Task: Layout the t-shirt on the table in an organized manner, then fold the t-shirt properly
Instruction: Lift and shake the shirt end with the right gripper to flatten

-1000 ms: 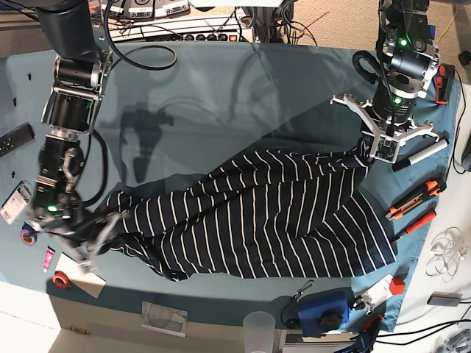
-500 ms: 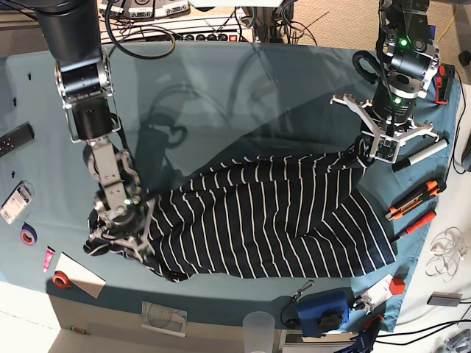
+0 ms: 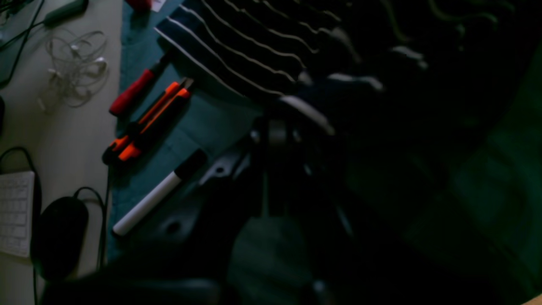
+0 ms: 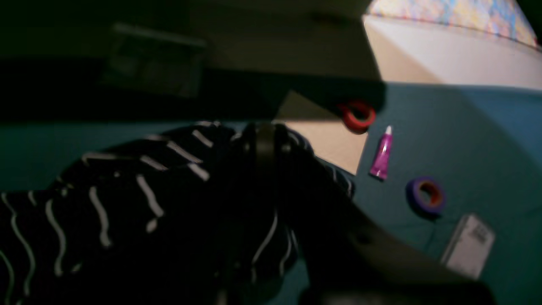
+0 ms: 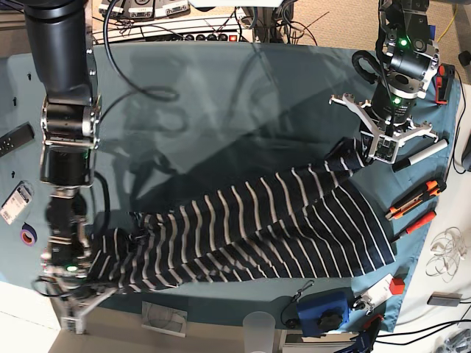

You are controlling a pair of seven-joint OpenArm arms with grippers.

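- spreading step, by the look of it: t-shirt [image 5: 250, 228] stretched in a long band between two grips, from the table's [image 5: 221, 95] right edge to its front left corner.
- right gripper [image 5: 73, 290] clamped on a bunch of cloth, out over the front left corner; wrist view shows dark striped folds wrapped round the closed jaws.
- left gripper [image 5: 372, 151] closed on the shirt's other end near the right edge, cloth pulled up into a point there.
- best done with even tension: both ends kept level, cloth lowered together so it lands flat instead of in a rope.
- worth bringing the left-corner end back over the table before release; let go there, it would likely slide off the edge.
- risk of dragging clutter: knife [image 5: 416, 198], marker [image 5: 421, 156] and red tool [image 5: 412, 224] just beside the hem at the right edge, tape rolls [image 4: 358, 115] near the right gripper.
- shirt itself: near-black with thin white stripes, twisted and narrow toward the left, fanning wider and flatter at the right front.
- sleeves and collar not made out in these folds.
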